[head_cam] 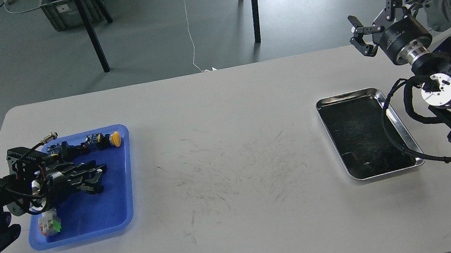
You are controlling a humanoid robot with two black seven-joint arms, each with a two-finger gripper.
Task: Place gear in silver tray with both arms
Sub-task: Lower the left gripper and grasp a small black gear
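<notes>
The silver tray (348, 97) lies on the right of the white table (243, 233), and its dark bottom holds nothing. My left gripper (98, 178) reaches in low from the left over the blue plastic tray (98, 212), fingers pointing right among dark parts. Its fingers are black against black parts, so I cannot tell their gap or whether they hold anything. I cannot make out a gear; it may be hidden under that gripper. My right gripper (378, 11) is raised beyond the table's far right corner, open and empty, well behind the silver tray.
The blue tray also holds a yellow-capped button part (116, 138), black connectors (64, 149) and a green, white and red block (49, 223). A looped black cable (392, 135) hangs over the silver tray's right rim. Chairs stand at both sides.
</notes>
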